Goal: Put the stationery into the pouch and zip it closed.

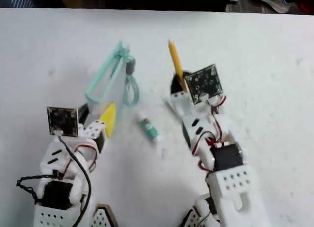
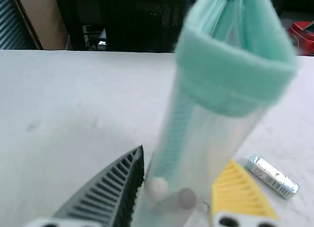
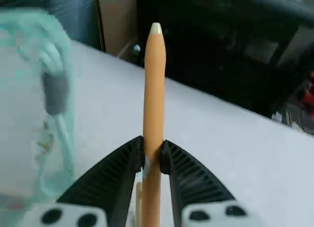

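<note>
My left gripper (image 2: pixel 186 160) is clamped on the lower part of the pouch (image 1: pixel 109 75), which stands upright with its mouth up. My right gripper (image 3: pixel 153 147) pinches the pen (image 3: pixel 153 84), tip forward, just beside the pouch. To do this well, I should hold the pouch steady, line the pen up with its mouth and slide it in lengthwise. A small tube (image 1: pixel 148 128) lies between my arms.
</note>
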Tool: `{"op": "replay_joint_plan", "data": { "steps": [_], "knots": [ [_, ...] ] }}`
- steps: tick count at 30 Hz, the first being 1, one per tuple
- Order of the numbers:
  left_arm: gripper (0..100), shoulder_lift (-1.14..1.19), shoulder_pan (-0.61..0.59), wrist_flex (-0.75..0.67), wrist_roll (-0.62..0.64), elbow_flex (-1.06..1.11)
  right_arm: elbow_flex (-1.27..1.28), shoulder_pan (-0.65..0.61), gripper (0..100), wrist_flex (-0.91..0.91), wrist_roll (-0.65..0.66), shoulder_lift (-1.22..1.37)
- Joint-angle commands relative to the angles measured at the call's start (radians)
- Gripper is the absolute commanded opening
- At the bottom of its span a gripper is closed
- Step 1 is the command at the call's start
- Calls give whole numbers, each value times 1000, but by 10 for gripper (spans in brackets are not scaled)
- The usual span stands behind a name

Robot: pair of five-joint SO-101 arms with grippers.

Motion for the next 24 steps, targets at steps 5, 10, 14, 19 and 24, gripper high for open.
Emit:
{"op": "replay_joint_plan", "data": {
  "steps": [5, 10, 14, 19, 24],
  "knots": [
    [225, -8, 10, -34, -11, 15, -433, -288, 16, -13, -20, -25],
    [225, -8, 12, -34, -11, 15, -423, -398, 16, -199, -20, 48],
    [225, -8, 12, -34, -11, 17, -433, -406, 16, -225, -20, 179],
    [225, -8, 12, -34, -11, 17, -497, -443, 16, -225, -21, 308],
    [225, -8, 12, -34, -11, 15, -588, -447, 16, -262, -21, 441]
  ]
}}
